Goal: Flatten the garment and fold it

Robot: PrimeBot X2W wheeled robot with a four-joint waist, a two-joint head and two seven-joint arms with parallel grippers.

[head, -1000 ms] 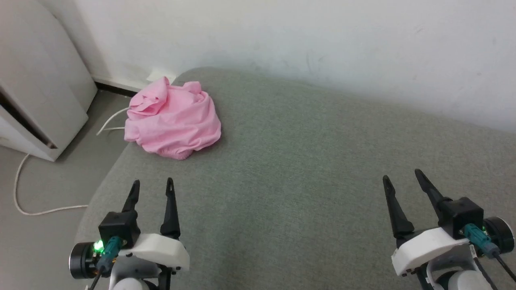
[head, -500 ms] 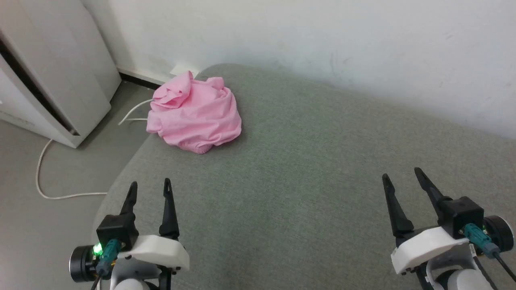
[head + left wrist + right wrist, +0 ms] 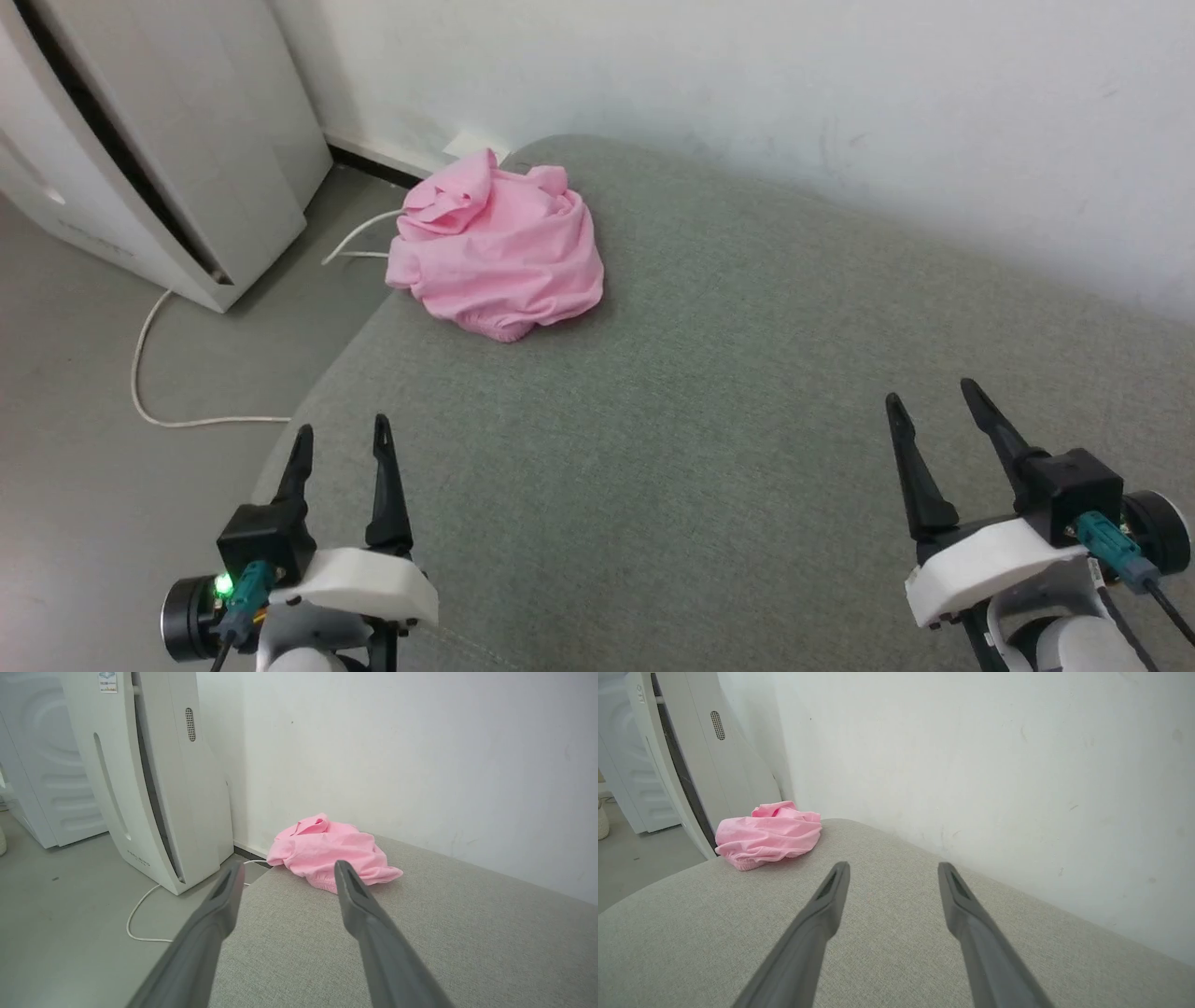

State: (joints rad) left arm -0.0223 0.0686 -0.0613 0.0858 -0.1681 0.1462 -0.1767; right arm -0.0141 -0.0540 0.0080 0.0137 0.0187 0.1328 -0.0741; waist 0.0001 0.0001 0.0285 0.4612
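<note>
Left fingers (image 3: 385, 485) and right fingers (image 3: 915, 476) are both spread with nothing in them, parked low in the frame's bottom corners. I'd guess that's just a ready pose. The garment (image 3: 499, 247) sits balled up in the upper left, on the cushion (image 3: 709, 420) corner, well apart from both. The left's closer, so it probably reaches first.

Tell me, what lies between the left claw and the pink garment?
Nothing: from the left claw to the garment there is bare grey-green cushion, seen in the head view and the left wrist view.
</note>
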